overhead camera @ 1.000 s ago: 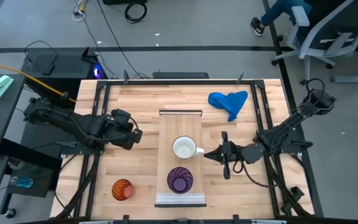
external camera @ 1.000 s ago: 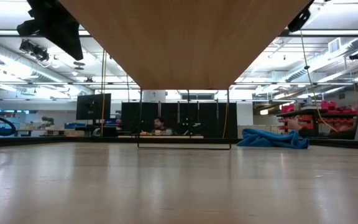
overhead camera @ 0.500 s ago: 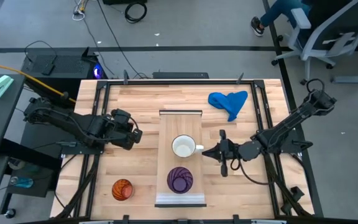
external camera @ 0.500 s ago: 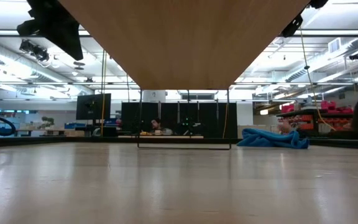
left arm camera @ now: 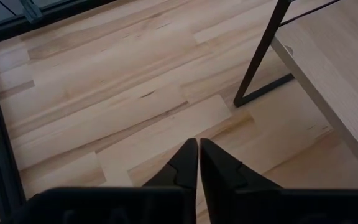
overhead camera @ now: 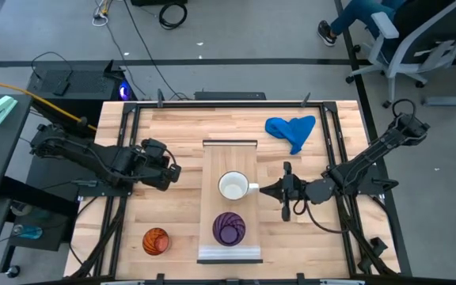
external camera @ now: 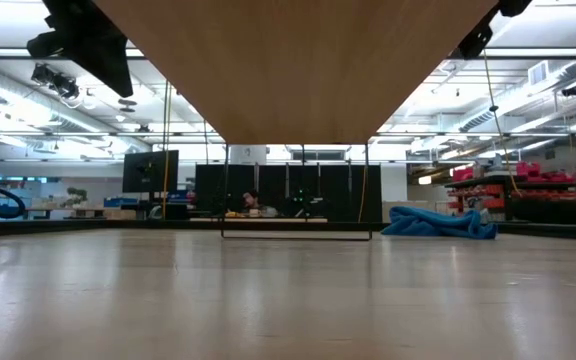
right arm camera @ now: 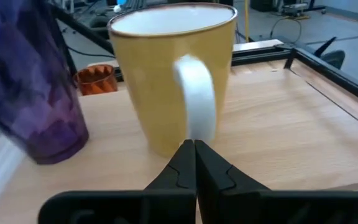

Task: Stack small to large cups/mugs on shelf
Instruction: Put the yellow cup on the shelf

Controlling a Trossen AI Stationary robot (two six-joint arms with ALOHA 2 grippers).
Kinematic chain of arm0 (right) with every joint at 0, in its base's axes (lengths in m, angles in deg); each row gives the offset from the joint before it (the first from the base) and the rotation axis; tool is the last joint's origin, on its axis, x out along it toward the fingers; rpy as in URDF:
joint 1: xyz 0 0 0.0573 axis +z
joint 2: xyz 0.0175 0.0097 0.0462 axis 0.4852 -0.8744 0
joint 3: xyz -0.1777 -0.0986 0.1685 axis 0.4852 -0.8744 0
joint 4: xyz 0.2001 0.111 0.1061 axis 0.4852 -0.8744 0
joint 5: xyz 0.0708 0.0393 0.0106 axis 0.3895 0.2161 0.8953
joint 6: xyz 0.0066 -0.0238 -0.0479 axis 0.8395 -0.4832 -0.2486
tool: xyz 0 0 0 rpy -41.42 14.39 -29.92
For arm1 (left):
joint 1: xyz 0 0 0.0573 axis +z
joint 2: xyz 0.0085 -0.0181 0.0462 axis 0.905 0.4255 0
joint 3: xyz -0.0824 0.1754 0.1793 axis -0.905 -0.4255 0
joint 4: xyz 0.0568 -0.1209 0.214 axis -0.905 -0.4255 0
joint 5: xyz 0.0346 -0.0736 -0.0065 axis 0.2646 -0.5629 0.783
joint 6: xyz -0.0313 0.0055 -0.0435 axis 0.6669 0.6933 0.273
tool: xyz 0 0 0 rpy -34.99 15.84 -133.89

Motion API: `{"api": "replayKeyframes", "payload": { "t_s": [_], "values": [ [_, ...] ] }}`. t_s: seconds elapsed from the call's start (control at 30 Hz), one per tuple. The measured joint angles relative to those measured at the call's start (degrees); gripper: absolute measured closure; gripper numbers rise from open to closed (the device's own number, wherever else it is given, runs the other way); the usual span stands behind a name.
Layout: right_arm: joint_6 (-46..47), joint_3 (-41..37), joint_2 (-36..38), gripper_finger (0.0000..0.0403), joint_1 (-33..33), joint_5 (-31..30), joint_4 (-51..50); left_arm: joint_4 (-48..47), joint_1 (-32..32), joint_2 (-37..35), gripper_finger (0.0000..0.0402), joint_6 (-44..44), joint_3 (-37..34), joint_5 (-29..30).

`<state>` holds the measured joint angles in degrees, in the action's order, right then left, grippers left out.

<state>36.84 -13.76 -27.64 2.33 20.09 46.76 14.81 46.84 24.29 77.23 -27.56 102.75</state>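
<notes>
The shelf (overhead camera: pixel 212 170) is a raised wooden plank in the middle of the table. The yellow mug (overhead camera: pixel 233 187) stands upright on it, handle (overhead camera: pixel 252 189) toward the table's right. The purple ribbed cup (overhead camera: pixel 229 228) stands on the shelf nearer the front. The orange ribbed cup (overhead camera: pixel 156 241) stands on the tabletop at the near left. My right gripper (overhead camera: pixel 264 191) is shut, level, its tips right at the mug's handle. My left gripper (overhead camera: pixel 174 172) is shut and empty left of the shelf, above bare tabletop (left arm camera: pixel 193 144). My right gripper's shut fingertips (right arm camera: pixel 180 157) stand at the lower part of the mug's handle (right arm camera: pixel 196 118), coming level from the table's right. I cannot tell whether they touch it. The mug stands upright on the shelf.
A blue cloth (overhead camera: pixel 291 129) lies at the far right of the table. The shelf stands on thin dark legs (left arm camera: pixel 261 56), and its underside fills the top of the low view (external camera: pixel 298 60). Black rails (overhead camera: pixel 340 158) run along the table's sides.
My right gripper has shifted slightly toward the table's far edge, staying shut with its tips at the mug's handle. The mug and the cups have stayed in place.
</notes>
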Motion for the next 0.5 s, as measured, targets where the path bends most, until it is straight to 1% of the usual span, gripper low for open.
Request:
{"api": "replayKeyframes", "payload": {
  "t_s": [0.13,0.3,0.5],
  "values": [
    [-0.2,0.0,0.0,0.0403,-0.2,0.3,0.2,0.0,0.0,0.0,0.0373,0.0,0.0,0.0],
    [-0.5,0.0,0.0,0.0403,-0.2,1.6,0.8,0.0,0.0,0.0,0.0380,0.0,0.0,0.0],
    [-0.5,0.0,0.0,0.0403,-0.1,1.8,-0.6,0.0,0.0,0.0,0.0384,0.1,0.0,0.0]
  ]
}}
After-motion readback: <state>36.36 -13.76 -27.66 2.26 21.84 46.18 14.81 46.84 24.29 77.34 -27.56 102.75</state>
